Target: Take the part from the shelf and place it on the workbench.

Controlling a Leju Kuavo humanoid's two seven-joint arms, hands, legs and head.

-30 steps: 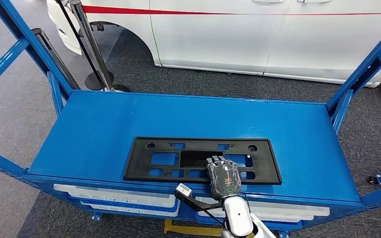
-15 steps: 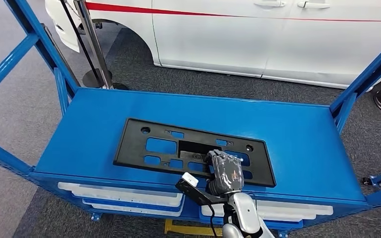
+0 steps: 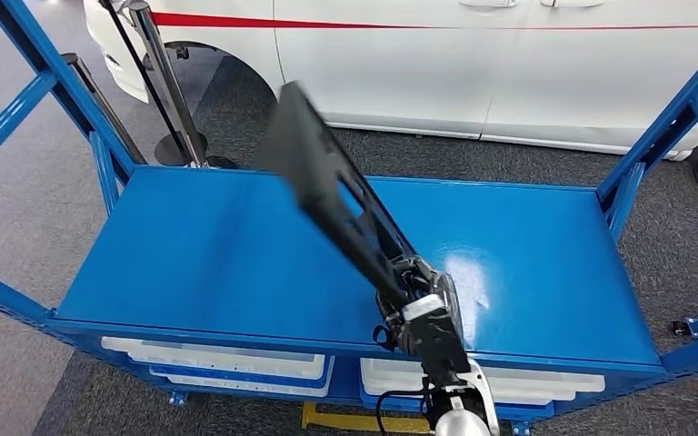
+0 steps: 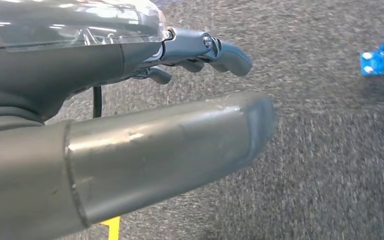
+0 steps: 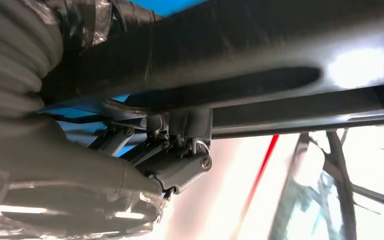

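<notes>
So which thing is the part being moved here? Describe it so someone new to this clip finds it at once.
Start at the big blue shelf in front of the white car in the head view. Above its top surface, the right hand grips one long edge of a flat black plastic panel with rectangular cut-outs. It is the only black thing there, tilted up off the shelf, its far end towards the car.
</notes>
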